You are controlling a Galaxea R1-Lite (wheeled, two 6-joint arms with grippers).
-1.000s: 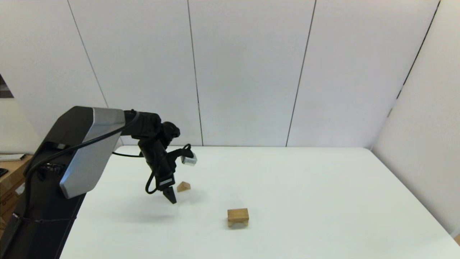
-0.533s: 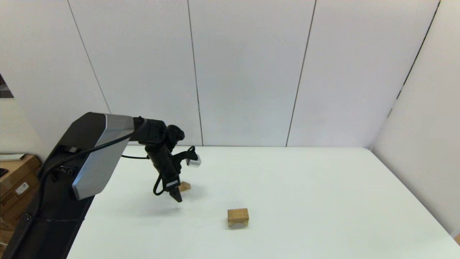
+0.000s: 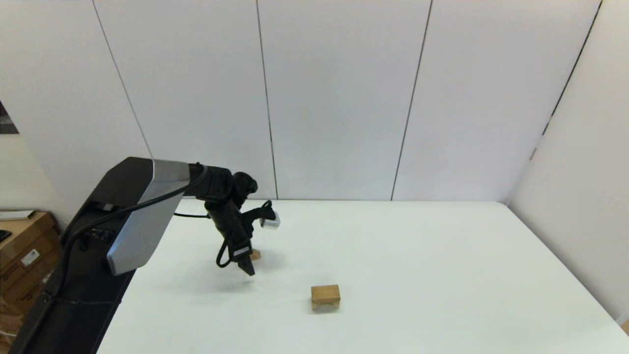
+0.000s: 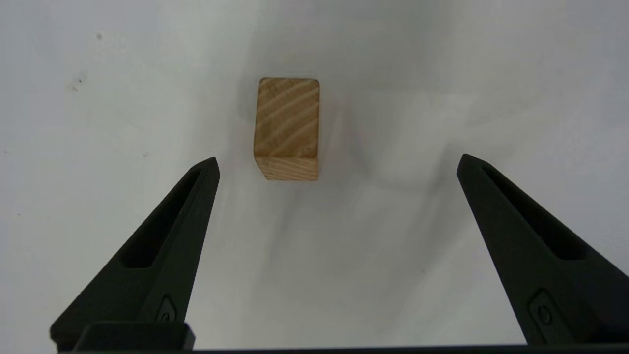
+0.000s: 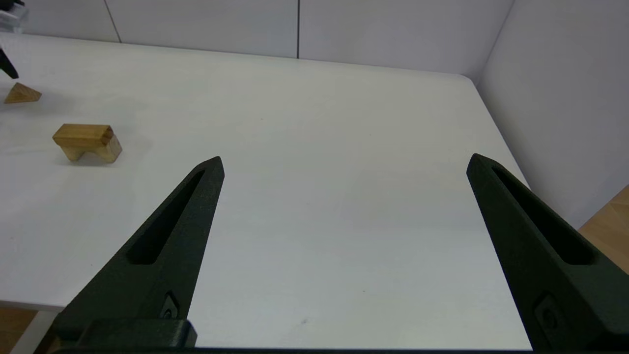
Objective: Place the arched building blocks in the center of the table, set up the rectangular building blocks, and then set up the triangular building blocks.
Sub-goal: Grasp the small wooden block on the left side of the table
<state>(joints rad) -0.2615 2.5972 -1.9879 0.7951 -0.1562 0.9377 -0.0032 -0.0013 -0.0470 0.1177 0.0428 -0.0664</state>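
While the left gripper (image 3: pixel 249 269) hangs over the white table (image 3: pixel 417 255), the small tan wooden triangular block (image 3: pixel 255 254) sits just behind it, well apart from the chunky tan arched block (image 3: pixel 325 297). Left wrist: fingers (image 4: pixel 191 206) spread wide (holding nothing), triangular block (image 4: pixel 287 128) beyond the tips. Right wrist: right gripper (image 5: pixel 344 164) wide open, empty, far from both blocks.

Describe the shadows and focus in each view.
Head view: soft shadow on the table beneath the left hand. Left wrist view: triangular block sharp, faint shadows beside it. Right wrist view: arched block casts a dim shadow; right hand sharp.

White table (image 3: pixel 442 275) carries 2 wooden blocks: arched block (image 3: pixel 325 297) near centre, triangular block (image 5: pixel 21 93) well apart.
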